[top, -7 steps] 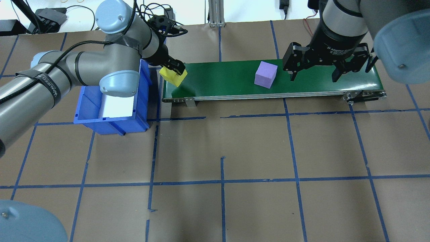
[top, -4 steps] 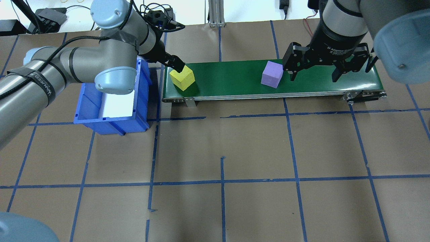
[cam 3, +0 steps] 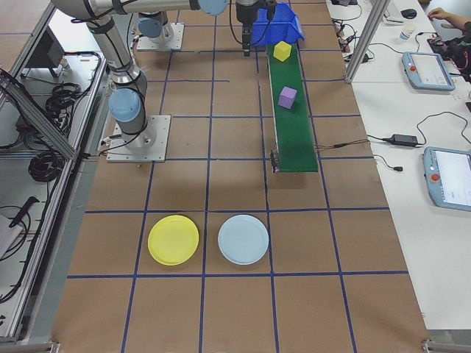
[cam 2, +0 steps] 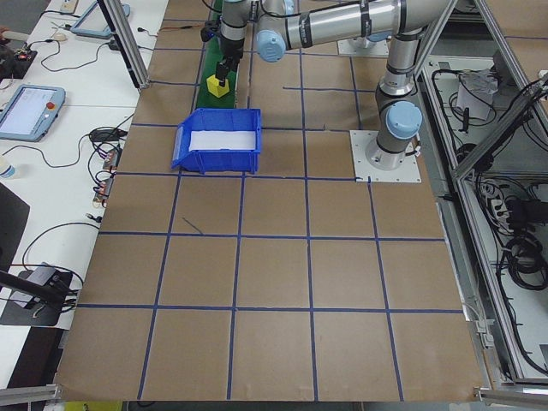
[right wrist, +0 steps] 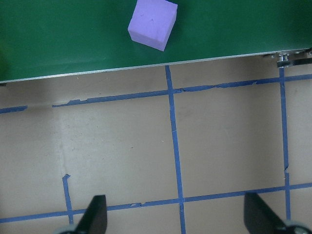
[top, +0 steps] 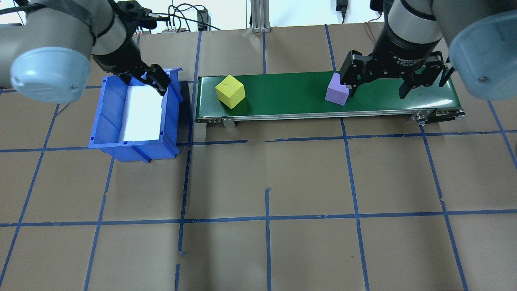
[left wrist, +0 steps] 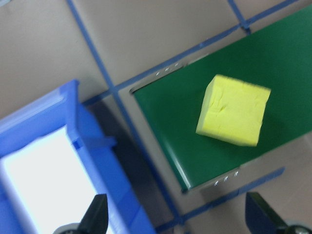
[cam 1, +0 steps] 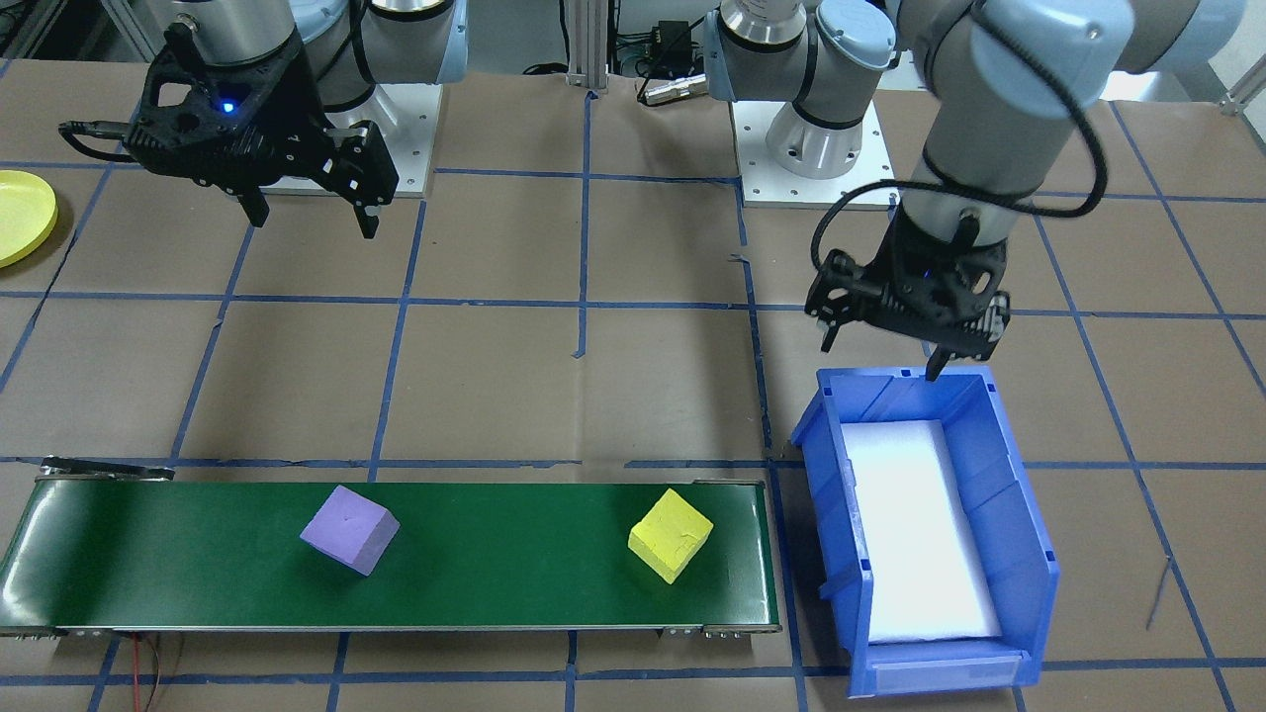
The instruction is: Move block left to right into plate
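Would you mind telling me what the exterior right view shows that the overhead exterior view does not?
Only the exterior right view shows the yellow plate and a pale blue plate beside it on the table, apart from the green conveyor belt, plus the robot's base. Only the overhead view shows the right gripper close up, open above the table beside the belt. Both show the yellow block, purple block and blue bin.

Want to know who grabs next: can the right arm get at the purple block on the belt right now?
Probably yes. The right gripper hangs open high up and well away from the purple block, nothing sits on or against the block, and the green belt around it is bare.
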You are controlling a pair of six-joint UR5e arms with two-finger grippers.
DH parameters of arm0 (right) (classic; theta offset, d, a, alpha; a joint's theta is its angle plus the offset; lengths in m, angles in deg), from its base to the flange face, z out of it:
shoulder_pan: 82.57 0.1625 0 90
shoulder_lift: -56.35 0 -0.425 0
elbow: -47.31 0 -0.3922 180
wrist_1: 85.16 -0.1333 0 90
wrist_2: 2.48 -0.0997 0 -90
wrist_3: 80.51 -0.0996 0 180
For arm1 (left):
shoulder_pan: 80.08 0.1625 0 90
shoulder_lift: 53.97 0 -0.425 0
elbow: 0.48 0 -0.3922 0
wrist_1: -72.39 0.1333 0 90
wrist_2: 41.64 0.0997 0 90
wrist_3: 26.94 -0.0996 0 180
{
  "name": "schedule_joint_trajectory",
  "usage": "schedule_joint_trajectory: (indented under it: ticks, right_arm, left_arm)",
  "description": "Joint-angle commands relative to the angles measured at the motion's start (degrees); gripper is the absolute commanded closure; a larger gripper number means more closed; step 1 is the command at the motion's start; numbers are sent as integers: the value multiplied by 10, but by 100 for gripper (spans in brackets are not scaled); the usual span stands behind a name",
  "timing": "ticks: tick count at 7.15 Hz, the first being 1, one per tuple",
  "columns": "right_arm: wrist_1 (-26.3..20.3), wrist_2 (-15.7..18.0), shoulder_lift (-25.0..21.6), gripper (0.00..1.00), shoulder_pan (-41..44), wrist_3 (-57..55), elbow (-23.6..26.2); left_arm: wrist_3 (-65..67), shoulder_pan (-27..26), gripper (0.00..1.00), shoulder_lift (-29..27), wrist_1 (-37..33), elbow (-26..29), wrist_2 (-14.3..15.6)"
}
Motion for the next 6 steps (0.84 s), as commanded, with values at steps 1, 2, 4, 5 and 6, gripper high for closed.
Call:
schedule_joint_trajectory:
  ticks: [1, 2, 4, 5, 6]
  right_arm:
    - [1, 0, 1, 0, -1, 0, 0]
    - [3, 0, 2, 0, -4, 1, -4]
    - [12, -5, 11, 0, -41, 4, -12]
    - [15, 0, 33, 0, -63, 2, -29]
    - [16, 1, 80, 0, -75, 2, -57]
  left_arm:
    - [10, 11, 0, 85, -89, -2, 0]
    - [11, 16, 0, 82, -85, -12, -4]
    - [13, 23, 0, 81, -81, -10, -5]
    - [12, 23, 0, 82, -82, -11, 1]
    - [3, 26, 0, 83, -84, -14, 3]
